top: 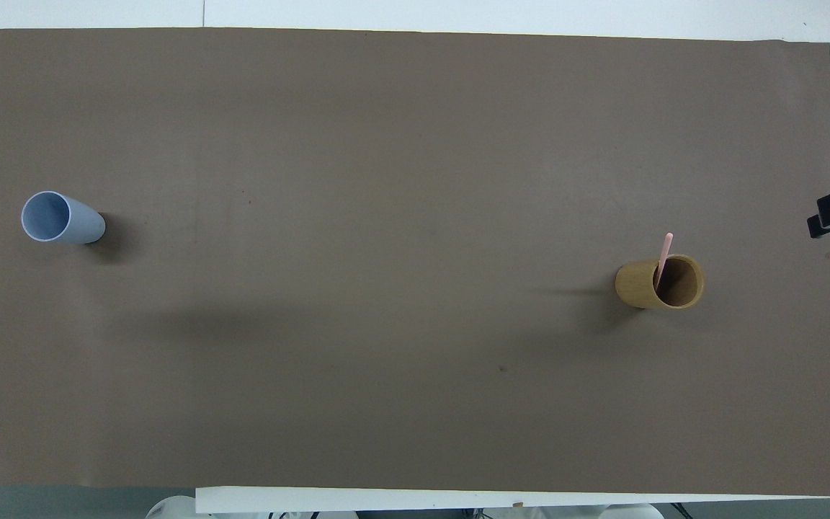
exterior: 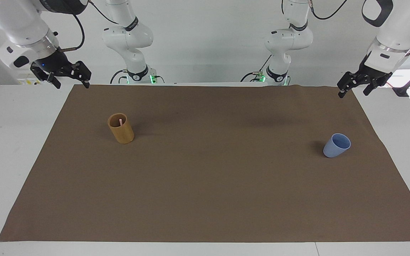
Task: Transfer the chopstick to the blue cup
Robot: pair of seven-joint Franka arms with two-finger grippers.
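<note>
The chopstick (exterior: 120, 122) stands in the tan cup (exterior: 121, 133), left of centre; the blue cup (exterior: 336, 145) sits at mid-right. Both the left gripper (exterior: 353, 86), upper right, and the right gripper (exterior: 67, 76), upper left, hang open and empty.

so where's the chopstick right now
The chopstick stands inside the tan cup on the brown mat, toward the right arm's end of the table.

Two cups are counted on the tabletop (exterior: 12, 149): one blue cup (exterior: 336, 145) and one tan cup (exterior: 121, 128). One chopstick (top: 663, 258) is seen, standing in the tan cup, and one brown mat (exterior: 205, 185) is spread beneath both cups. Two pincers are counted, the left pincer (exterior: 353, 89) and the right pincer (exterior: 70, 85), each with its fingers spread and nothing between them.
</note>
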